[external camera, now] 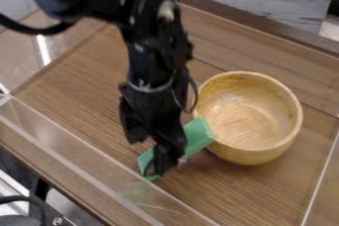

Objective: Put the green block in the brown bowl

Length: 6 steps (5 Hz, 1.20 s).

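Note:
The green block (200, 137) leans with its near end on the wooden table, its far end raised on the near-left rim of the brown bowl (252, 117). Only the block's two ends show, since the arm covers its middle. My gripper (150, 144) points down over the block's middle, open, with one black finger on each long side. I cannot tell whether the fingers touch the block. The bowl stands upright to the right of the gripper with nothing inside it.
A low clear plastic wall (73, 156) runs along the table's near and left edges, close to the block's near end. The black arm (126, 17) reaches in from the upper left and hides the back left of the table.

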### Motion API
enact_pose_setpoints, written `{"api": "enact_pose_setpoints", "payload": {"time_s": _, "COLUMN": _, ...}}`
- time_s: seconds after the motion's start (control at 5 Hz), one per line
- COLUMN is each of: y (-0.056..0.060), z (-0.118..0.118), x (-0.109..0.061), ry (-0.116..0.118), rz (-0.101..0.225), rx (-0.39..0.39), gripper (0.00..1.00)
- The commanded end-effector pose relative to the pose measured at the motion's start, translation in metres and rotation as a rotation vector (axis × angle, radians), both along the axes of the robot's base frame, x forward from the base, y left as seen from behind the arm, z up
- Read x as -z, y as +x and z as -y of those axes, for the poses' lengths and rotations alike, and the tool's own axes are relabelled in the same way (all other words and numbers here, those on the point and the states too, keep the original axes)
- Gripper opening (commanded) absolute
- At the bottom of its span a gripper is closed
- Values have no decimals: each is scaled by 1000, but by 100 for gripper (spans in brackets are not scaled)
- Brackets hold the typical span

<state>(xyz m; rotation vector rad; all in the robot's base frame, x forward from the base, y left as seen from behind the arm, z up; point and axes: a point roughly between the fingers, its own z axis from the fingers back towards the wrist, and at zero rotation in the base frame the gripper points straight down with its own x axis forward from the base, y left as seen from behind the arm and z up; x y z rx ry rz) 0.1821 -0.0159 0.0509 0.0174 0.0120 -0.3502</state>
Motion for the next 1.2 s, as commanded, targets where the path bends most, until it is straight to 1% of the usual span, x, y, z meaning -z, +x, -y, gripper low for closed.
{"api": "enact_pose_setpoints", "payload": {"time_s": 0.0, "y": 14, "z": 3, "x": 4, "ry": -2, "rz": 46, "rx": 4, "gripper": 100}}
{"api": "enact_pose_setpoints", "payload": {"time_s": 0.2, "y": 17, "z": 3, "x": 9, "ry": -8, "rz": 45, "rx": -6, "gripper": 100}}
{"api": "enact_pose_setpoints", "payload": {"time_s": 0.4, "y": 18, "z": 3, "x": 12, "ry": -16, "rz": 42, "rx": -13, "gripper": 0}}
{"api": "enact_pose_setpoints", "payload": {"time_s": 1.0, "y": 9, "z": 8, "x": 6, "ry": -55, "rz": -18, "rx": -75, "gripper": 0}}
